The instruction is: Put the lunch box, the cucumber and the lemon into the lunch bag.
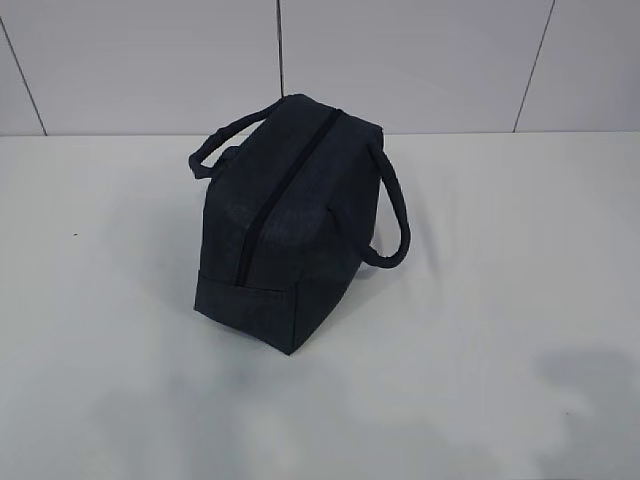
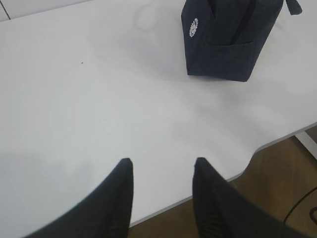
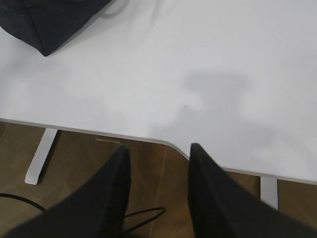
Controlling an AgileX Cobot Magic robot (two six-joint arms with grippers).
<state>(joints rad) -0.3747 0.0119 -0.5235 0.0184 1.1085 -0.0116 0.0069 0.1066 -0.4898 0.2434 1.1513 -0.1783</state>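
Note:
The dark navy lunch bag (image 1: pixel 290 225) stands on the white table (image 1: pixel 500 300) with its zipper closed along the top and its two loop handles hanging to either side. Its end also shows at the top of the left wrist view as the lunch bag (image 2: pixel 228 39), and a corner of the lunch bag (image 3: pixel 49 20) shows at the top left of the right wrist view. The lunch box, the cucumber and the lemon are out of view. My left gripper (image 2: pixel 161 161) is open and empty above the table's near edge. My right gripper (image 3: pixel 158 146) is open and empty over the table's front edge.
A white tiled wall (image 1: pixel 400 60) backs the table. Brown floor (image 3: pixel 148 168), a white table leg (image 3: pixel 42 156) and a black cable (image 3: pixel 143 214) lie below the table's curved front edge (image 2: pixel 247 166).

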